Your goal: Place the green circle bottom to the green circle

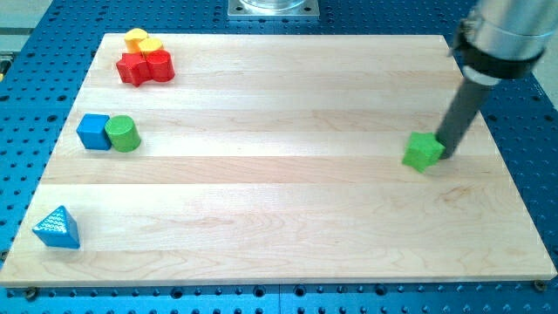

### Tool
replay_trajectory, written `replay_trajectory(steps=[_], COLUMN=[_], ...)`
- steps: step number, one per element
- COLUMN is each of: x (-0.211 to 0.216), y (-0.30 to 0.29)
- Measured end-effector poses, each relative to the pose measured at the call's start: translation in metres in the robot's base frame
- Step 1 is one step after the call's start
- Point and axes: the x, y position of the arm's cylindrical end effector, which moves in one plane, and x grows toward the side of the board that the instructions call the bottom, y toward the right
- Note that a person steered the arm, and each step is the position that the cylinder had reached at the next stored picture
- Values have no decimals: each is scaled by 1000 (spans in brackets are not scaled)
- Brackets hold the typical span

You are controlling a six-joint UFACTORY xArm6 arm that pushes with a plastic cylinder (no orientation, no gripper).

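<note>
Broadly, a pale wooden board [288, 218] fills the frame, resting on a blue perforated table [540, 174]. A grey metal mount [273, 8] sits at the view's top edge, just beyond the board. From the view's top right, the silver arm [510, 30] reaches down into a dark rod, and my tip [446, 157] meets the board just beside the green block [423, 151], touching or nearly touching its right side. That block, whose shape reads as a star from this angle, lies on the right half of the board, well apart from everything else. The rod has no hand to clench or release; it grasps nothing and only stands against the block.

Across the board, on the view's left, the green circle [124, 133] stands upright, touching the blue cube [93, 132] on its left. In the top left corner, two red blocks sit pressed against two yellow blocks [140, 40] just above them; their exact shapes are hard to make out. Near the bottom left corner, a blue triangle [57, 228] lies alone.
</note>
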Motion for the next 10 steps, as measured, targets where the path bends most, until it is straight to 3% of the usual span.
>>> replay_trajectory(steps=[1,2,3,5,6,7,8,9,10], x=[9,12,37,26,24,24,27,100,151], y=[-72,-12,-19,-243,-328,-367,-358,-315,-376])
